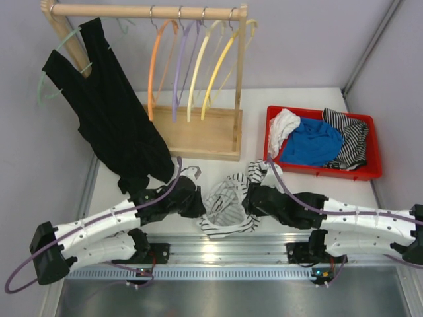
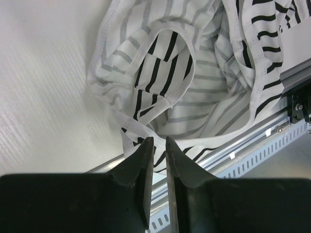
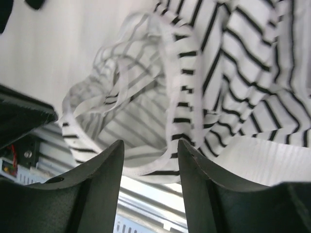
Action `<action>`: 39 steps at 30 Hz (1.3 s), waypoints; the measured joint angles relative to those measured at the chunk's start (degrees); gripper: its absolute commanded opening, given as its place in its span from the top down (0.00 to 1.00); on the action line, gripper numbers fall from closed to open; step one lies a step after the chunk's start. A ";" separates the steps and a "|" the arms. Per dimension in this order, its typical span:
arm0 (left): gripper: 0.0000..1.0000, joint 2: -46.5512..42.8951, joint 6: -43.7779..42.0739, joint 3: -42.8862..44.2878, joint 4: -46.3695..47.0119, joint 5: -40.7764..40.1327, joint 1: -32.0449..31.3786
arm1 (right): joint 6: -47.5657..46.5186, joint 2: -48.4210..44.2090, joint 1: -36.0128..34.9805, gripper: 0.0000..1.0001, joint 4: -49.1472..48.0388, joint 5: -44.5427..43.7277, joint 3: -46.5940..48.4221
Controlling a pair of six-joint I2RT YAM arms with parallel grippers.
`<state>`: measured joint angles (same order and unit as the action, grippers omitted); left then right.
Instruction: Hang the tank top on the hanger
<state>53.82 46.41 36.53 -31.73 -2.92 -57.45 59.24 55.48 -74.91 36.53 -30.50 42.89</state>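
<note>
The tank top (image 1: 228, 206), white with thin black stripes, lies crumpled on the table at its near edge, between my two grippers. My left gripper (image 1: 198, 202) is at its left edge. In the left wrist view its jaws (image 2: 159, 141) stand almost together, their tips above the hem of the tank top (image 2: 194, 97). My right gripper (image 1: 251, 201) is at the top's right side. In the right wrist view it (image 3: 150, 145) is open and hovers over a looped hem of the tank top (image 3: 141, 102). The orange hanger (image 1: 154, 66) hangs on the wooden rack at the back.
The rack (image 1: 198, 135) also holds purple (image 1: 178, 66) and yellow hangers (image 1: 215, 66), and a black tank top (image 1: 109, 112) hangs on a pale green hanger at its left end. A red bin (image 1: 324, 174) of clothes stands at the right. A metal rail (image 1: 218, 247) runs along the near edge.
</note>
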 measured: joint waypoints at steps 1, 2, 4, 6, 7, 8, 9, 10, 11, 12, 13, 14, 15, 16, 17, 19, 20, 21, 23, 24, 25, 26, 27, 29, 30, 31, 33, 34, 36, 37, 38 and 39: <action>0.80 -0.11 0.00 0.37 -0.13 -0.48 0.00 | -0.87 -0.39 1.75 0.52 0.46 -0.07 0.26; 0.80 -0.13 0.00 0.81 -0.48 -0.92 0.00 | -1.51 -0.76 3.19 0.53 0.85 -0.20 0.31; 0.78 -0.22 -0.02 1.81 -1.62 -1.53 0.00 | -2.97 -1.53 6.03 0.53 2.01 -0.13 0.28; 0.75 -0.74 -0.09 2.62 -2.73 -1.92 -0.02 | -4.52 -2.56 8.24 0.53 2.71 0.09 0.28; 0.73 -1.20 -0.28 3.08 -3.37 -2.08 0.00 | -5.33 -3.13 9.18 0.53 2.93 0.24 0.28; 0.72 -1.75 -0.59 3.72 -4.02 -2.08 0.00 | -5.97 -3.76 10.01 0.53 3.10 0.37 0.28; 0.71 -2.19 -1.07 4.55 -4.81 -2.03 0.00 | -6.71 -4.35 10.82 0.53 3.28 0.61 0.28; 0.70 -2.75 -1.99 5.88 -5.70 -1.38 0.00 | -7.37 -4.90 11.45 0.53 3.43 0.81 0.28; 0.69 -3.23 -2.86 7.34 -6.19 -0.46 0.00 | -8.20 -5.35 12.22 0.53 3.52 1.09 0.31; 0.68 -3.98 -3.76 8.70 -6.14 0.68 0.00 | -8.79 -5.64 12.83 0.53 3.56 1.29 0.31; 0.67 -5.03 -5.01 10.21 -6.01 2.21 0.00 | -9.49 -5.86 13.55 0.53 3.61 1.57 0.31; 0.67 -6.19 -6.19 12.04 -6.01 3.78 0.00 | -10.16 -5.95 14.19 0.53 3.63 1.86 0.31; 0.67 -7.56 -7.74 14.67 -5.79 5.55 0.00 | -10.80 -5.95 14.75 0.53 3.63 2.14 0.31; 0.65 -8.31 -8.63 16.65 -5.49 6.51 0.00 | -11.41 -5.95 15.21 0.53 3.61 2.54 0.31; 0.65 -8.79 -9.77 19.82 -5.68 7.37 0.00 | -11.89 -5.95 15.61 0.53 3.61 2.93 0.33; 0.63 -8.76 -12.31 27.50 -4.42 8.28 -0.02 | -12.98 -5.92 16.26 0.53 3.43 3.80 0.33; 0.62 -8.24 -13.35 31.12 -4.28 8.00 -0.02 | -13.42 -5.92 16.50 0.53 3.37 4.20 0.33; 0.61 -7.32 -14.58 35.28 -3.72 6.97 -0.02 | -13.86 -5.92 16.70 0.53 3.26 4.55 0.33; 0.60 -4.90 -17.14 43.69 -2.58 3.13 -0.02 | -14.64 -5.84 17.09 0.53 2.84 5.27 0.33; 0.59 -3.37 -18.80 47.63 -1.66 0.20 -0.04 | -15.04 -5.75 17.29 0.53 2.49 5.81 0.33; 0.59 -1.86 -20.52 51.23 -0.83 -2.84 -0.02 | -15.43 -5.62 17.46 0.54 2.21 6.34 0.33; 0.58 -0.04 -22.56 54.99 -0.31 -6.49 -0.02 | -15.74 -5.49 17.55 0.54 2.03 6.69 0.33; 0.57 2.14 -24.94 58.60 0.79 -11.37 -0.02 | -16.13 -5.31 17.79 0.54 1.97 7.23 0.33; 0.54 6.32 -29.24 64.39 2.21 -19.69 0.00 | -16.72 -5.09 18.14 0.54 1.79 8.02 0.33; 0.51 8.55 -31.54 66.82 3.13 -24.15 0.02 | -17.03 -5.09 18.38 0.54 1.68 8.33 0.33; 0.50 10.84 -33.75 69.20 4.15 -28.26 0.04 | -17.31 -5.09 18.67 0.54 1.55 8.74 0.33; 0.47 16.15 -39.67 73.64 6.73 -36.44 0.52 | -17.94 -5.09 19.21 0.54 1.27 9.57 0.33; 0.46 18.03 -41.77 75.30 7.63 -39.08 1.18 | -18.25 -5.09 19.43 0.55 1.16 9.90 0.33; 0.45 22.71 -44.19 79.60 7.61 -41.75 4.22 | -18.82 -5.11 19.85 0.55 0.81 10.88 0.33; 0.45 25.77 -44.68 82.99 5.84 -41.66 7.02 | -19.10 -5.09 20.02 0.55 0.70 11.26 0.33; 0.44 28.57 -44.63 86.20 4.33 -41.07 10.12 | -19.26 -5.11 20.09 0.55 0.61 11.50 0.33; 0.43 30.82 -44.52 88.76 2.89 -40.28 13.53 | -19.54 -5.11 20.26 0.55 0.37 11.93 0.33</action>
<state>84.64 1.89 125.29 -28.84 -43.20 -43.92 39.70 50.37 -54.65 36.91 -18.57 43.22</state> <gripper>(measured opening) 0.555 0.453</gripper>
